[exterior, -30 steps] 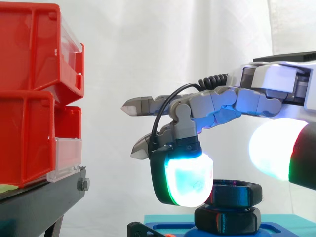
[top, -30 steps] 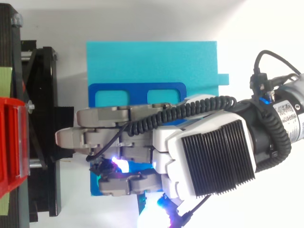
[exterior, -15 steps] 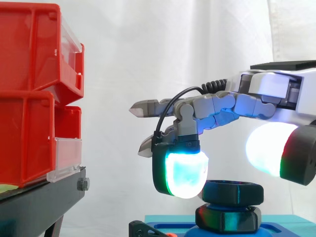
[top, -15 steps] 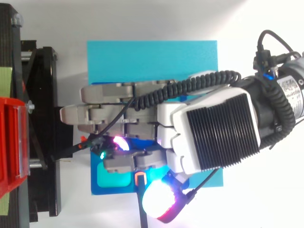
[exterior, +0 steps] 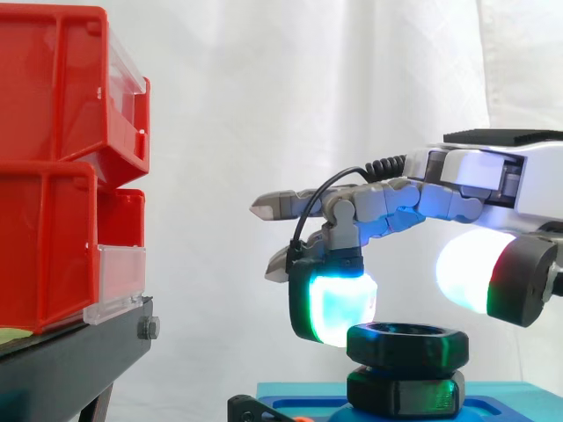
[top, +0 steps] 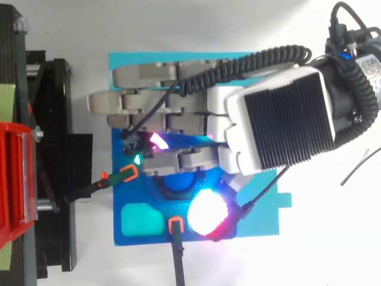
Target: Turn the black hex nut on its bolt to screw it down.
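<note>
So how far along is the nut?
Done: the black hex nut is low, right above a lower black hex piece. In hand: the hand sits over the nut; grip unclear. Left: any final tightening; no thread shows between them.

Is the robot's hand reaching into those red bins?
No, the hand hangs over the black nut, well apart from the red bins.

It looks like a robot lab: a white curtain hangs behind red bins on a black stand.
</note>
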